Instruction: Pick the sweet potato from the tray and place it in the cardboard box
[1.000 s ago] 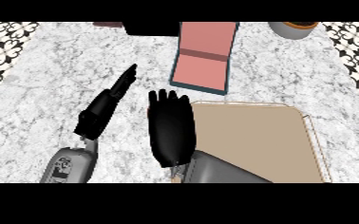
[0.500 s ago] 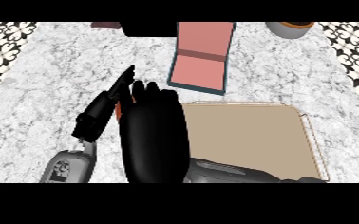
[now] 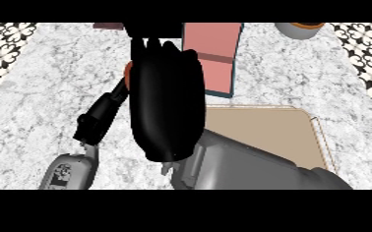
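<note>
My right hand (image 3: 167, 103) is raised close to the view, its black back facing me and its fingers pointing away. A small orange sliver of the sweet potato (image 3: 129, 71) shows at its left edge, on the thumb side; the rest is hidden behind the hand. The hand hangs left of the pink cardboard box (image 3: 214, 44), which lies at the back middle with a teal edge. The tan tray (image 3: 276, 128) lies at the lower right, its visible part bare. My left hand (image 3: 108, 110) rests open on the counter at the left, fingers straight.
A round cup or bowl (image 3: 301, 28) stands at the back right. A dark brown object (image 3: 109, 26) sits at the back left. Patterned tiles (image 3: 15, 39) border the marble counter on both sides.
My right hand has risen from over the tray's left edge and moved away toward the back, growing large in view. The orange sliver now shows at its side. The left hand stayed put.
</note>
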